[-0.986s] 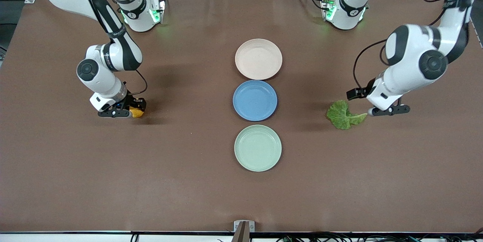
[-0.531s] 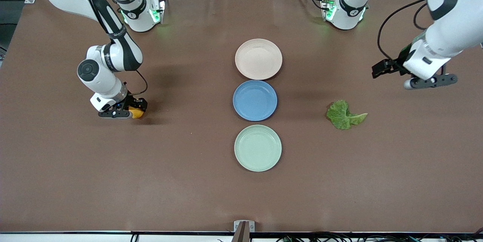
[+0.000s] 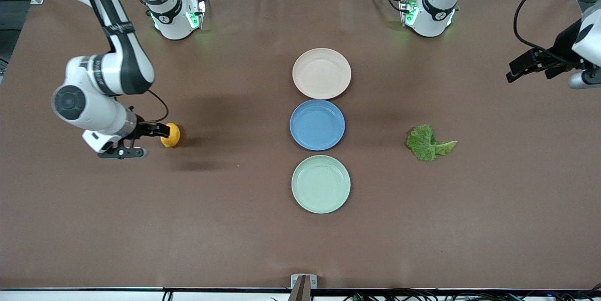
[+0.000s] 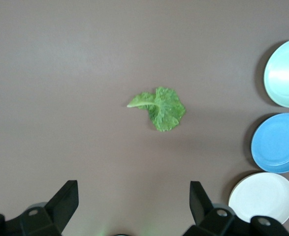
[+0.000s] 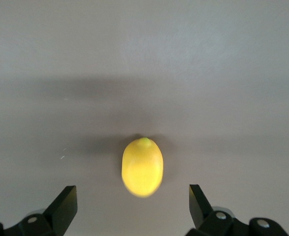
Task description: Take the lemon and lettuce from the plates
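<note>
Lemon [image 3: 170, 135] released, right gripper [image 3: 123, 152] raised; left gripper [image 3: 582, 80] withdrawn.

robot lab; table-mounted arms [image 3: 108, 57]

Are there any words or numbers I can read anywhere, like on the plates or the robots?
No readable text anywhere.
The beige-pink plate, blue plate and mint green plate: plain, no writing.
The lemon and lettuce: no label.
The arm bases carry small dark marks, too small to read.
</note>
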You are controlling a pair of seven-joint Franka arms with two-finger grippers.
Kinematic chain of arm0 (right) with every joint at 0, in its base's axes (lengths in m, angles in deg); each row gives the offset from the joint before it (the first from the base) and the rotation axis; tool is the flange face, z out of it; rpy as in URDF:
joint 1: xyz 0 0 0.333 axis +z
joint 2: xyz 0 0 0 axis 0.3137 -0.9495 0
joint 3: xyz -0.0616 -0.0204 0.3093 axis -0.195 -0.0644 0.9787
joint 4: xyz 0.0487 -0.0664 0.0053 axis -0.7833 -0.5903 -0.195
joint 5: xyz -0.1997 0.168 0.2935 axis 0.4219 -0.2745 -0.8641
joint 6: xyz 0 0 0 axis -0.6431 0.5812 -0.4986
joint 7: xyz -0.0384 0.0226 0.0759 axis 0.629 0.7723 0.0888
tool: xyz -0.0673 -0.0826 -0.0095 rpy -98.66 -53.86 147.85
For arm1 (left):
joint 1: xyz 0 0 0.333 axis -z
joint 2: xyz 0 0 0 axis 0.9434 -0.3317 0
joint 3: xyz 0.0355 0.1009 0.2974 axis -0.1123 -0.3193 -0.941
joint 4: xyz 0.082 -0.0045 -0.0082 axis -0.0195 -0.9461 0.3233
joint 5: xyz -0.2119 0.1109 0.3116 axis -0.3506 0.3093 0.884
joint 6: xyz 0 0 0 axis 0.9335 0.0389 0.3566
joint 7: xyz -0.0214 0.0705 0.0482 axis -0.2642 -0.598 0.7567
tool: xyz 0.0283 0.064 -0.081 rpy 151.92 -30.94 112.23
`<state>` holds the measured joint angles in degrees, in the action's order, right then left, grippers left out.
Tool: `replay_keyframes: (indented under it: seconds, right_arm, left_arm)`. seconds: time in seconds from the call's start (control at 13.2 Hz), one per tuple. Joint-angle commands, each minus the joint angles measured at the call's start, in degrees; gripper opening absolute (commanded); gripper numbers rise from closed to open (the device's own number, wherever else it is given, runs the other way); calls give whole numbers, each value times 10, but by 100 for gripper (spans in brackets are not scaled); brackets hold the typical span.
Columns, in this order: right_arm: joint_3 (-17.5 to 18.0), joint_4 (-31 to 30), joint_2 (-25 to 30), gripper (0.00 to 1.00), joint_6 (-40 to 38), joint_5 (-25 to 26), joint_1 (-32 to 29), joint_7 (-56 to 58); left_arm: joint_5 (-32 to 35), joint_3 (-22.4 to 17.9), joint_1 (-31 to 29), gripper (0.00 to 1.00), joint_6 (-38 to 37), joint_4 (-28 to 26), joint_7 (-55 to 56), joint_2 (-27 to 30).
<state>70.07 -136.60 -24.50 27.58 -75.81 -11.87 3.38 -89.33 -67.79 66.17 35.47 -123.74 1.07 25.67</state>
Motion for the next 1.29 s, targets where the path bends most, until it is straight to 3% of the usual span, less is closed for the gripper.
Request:
replay_keyframes:
  seconds: [0.0,0.46,0.91,1.21]
  right_arm:
    - [4,93,-7,100,-114,3,-23,35]
    - [5,257,-9,100,-283,37,-73,85]
    - [5,318,-12,100,-337,38,-81,80]
    - [6,321,-14,100,-335,32,-76,78]
  left_arm:
    - [25,7,2,100,-19,42,-9,-13]
    - [27,8,7,100,-23,109,-8,-54]
    - [22,7,0,100,-23,110,-10,-68]
    - [23,7,-1,100,-23,108,-13,-67]
